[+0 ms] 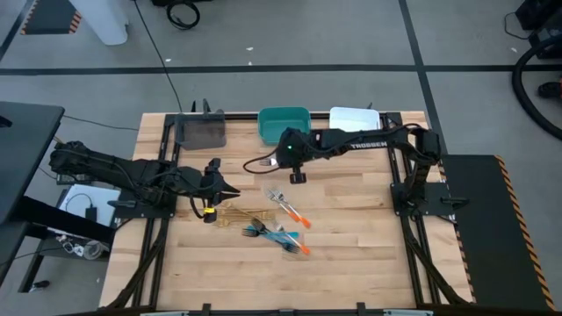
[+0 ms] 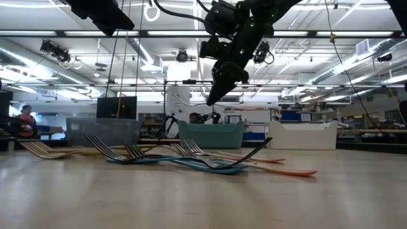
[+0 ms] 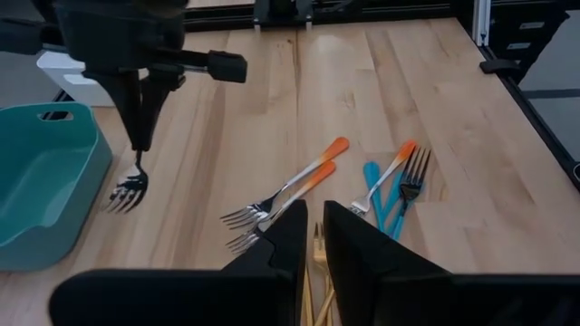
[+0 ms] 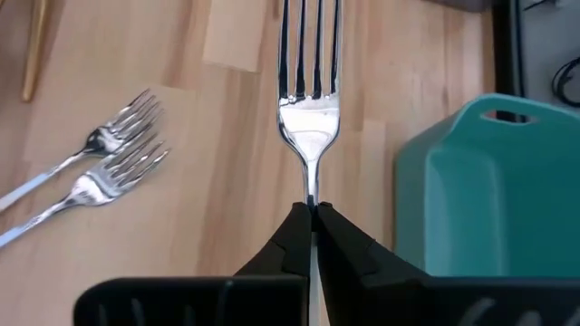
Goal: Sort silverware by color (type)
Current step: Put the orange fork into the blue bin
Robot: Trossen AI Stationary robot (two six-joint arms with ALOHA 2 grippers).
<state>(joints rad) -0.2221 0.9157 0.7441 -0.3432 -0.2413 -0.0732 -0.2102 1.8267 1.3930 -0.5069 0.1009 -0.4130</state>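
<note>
My right gripper (image 4: 311, 210) is shut on a silver fork (image 4: 308, 109) above the table, just on the near side of the teal bin (image 1: 284, 123). The rest of the silverware lies flat on the wood. There are three orange-handled forks (image 3: 290, 190), blue-handled pieces (image 3: 381, 195), a dark fork (image 3: 412, 177) and gold forks (image 1: 230, 213). My left gripper (image 3: 313, 240) hovers over the gold forks near the table's left side. Its fingers stand a narrow gap apart with nothing between them. My right gripper pinches the fork's thin neck (image 4: 311, 195), just behind the tines, between its two fingertips (image 3: 140, 136). The fingers slant downward and lie along the fork. The fork hangs clear of the table with its tines (image 3: 127, 192) lowest. The gripper hides the handle.
A grey bin (image 1: 204, 132), the teal bin and a white bin (image 1: 355, 118) stand in a row along the far edge. Black frame rails (image 1: 404, 189) run down both sides of the table. Bare wood lies toward the near edge.
</note>
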